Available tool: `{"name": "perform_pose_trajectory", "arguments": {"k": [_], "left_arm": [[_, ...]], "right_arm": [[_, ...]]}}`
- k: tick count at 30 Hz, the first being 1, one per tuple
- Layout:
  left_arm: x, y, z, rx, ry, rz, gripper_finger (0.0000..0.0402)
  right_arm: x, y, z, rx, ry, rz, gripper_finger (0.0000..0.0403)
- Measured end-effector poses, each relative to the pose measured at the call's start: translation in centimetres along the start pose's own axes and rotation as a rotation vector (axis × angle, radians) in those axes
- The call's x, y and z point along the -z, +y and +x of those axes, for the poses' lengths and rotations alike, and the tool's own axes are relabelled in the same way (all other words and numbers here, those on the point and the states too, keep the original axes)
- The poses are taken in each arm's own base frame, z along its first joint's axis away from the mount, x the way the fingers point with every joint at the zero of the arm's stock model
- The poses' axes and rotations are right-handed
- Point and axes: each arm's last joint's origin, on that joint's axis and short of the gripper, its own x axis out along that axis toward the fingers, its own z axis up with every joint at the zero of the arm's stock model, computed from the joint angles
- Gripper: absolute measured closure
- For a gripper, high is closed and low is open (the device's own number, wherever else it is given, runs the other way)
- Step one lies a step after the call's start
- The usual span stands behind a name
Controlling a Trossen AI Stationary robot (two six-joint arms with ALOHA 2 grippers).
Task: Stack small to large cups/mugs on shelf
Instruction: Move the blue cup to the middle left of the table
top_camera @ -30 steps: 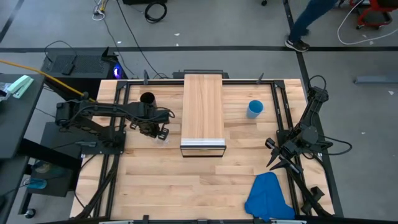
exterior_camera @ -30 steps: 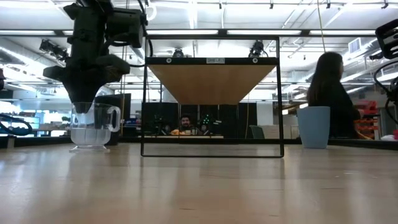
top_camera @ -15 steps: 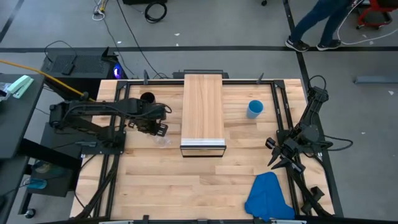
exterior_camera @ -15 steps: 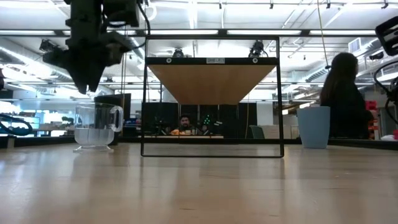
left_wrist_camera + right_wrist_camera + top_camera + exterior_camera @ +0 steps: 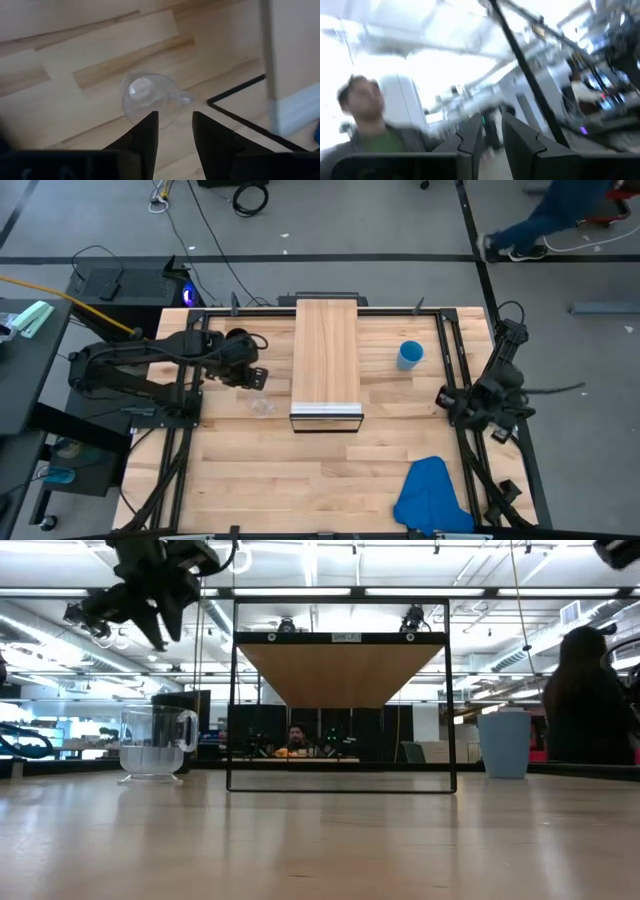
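Observation:
The clear glass mug [image 5: 260, 405] stands upright on its base on the slatted tabletop, left of the shelf [image 5: 326, 360]; the low view shows the mug [image 5: 152, 745] with its handle toward the shelf. My left gripper [image 5: 250, 375] hangs open above and just beyond it, and in its wrist view the left gripper [image 5: 175, 130] frames the mug [image 5: 150, 100] from above. The black cup [image 5: 237, 338] stands behind the arm, partly hidden. The blue cup [image 5: 410, 355] stands right of the shelf. My right gripper [image 5: 492, 132] is open, raised at the right edge, facing the room.
A blue cloth [image 5: 432, 495] lies at the near right corner. The shelf's thin black frame [image 5: 340, 785] and silvery front edge [image 5: 326, 412] stand between the two sides. Bare tabletop lies in front of the shelf. People are in the room beyond the table.
My left gripper has come off the glass mug, risen well above it and drawn back toward the far left, near the black cup; the mug stays standing where it was. My right arm has swung up, tipping its gripper up past level.

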Motion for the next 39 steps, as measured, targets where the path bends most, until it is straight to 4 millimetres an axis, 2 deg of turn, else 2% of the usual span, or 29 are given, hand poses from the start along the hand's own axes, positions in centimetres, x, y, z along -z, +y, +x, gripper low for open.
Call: {"name": "perform_pose_trajectory", "arguments": {"k": [4, 9, 15, 19, 22, 26, 34, 39], "left_arm": [[-0.2, -0.3, -0.5, 0.018, -0.015, 0.001, 0.028], [-0.3, -0.6, -1.0, 0.031, -0.026, 0.002, 0.0276], [-0.4, -0.9, -1.4, 0.06, -0.04, 0.003, 0.0272], [-0.6, -1.2, -1.4, 0.09, -0.057, 0.004, 0.0277], [-0.6, -1.3, -1.4, 0.098, -0.062, 0.004, 0.0282], [-0.6, -1.3, -1.4, 0.101, -0.064, 0.004, 0.0285], [-0.7, -1.4, -1.4, 0.115, -0.071, 0.004, 0.0279], [-0.7, -1.5, -1.4, 0.121, -0.078, 0.005, 0.0282]], "right_arm": [[-1.5, 0.2, -0.1, -0.025, -0.144, 0.042, 0.0321], [-2.9, 0.4, -0.4, -0.036, -0.289, 0.005, 0.0321], [-7.3, 1.2, 0.0, 0.006, -0.473, -0.065, 0.0321], [-9.7, 2.0, 0.9, 0.037, -0.431, -0.143, 0.0321], [-10.7, 2.5, 1.7, 0.048, -0.343, -0.233, 0.0321], [-12.1, 3.1, 2.6, 0.055, -0.316, -0.292, 0.0321], [-13.0, 4.0, 4.6, 0.072, -0.271, -0.379, 0.0321], [-13.6, 4.5, 5.6, 0.069, -0.269, -0.359, 0.0321]]}}
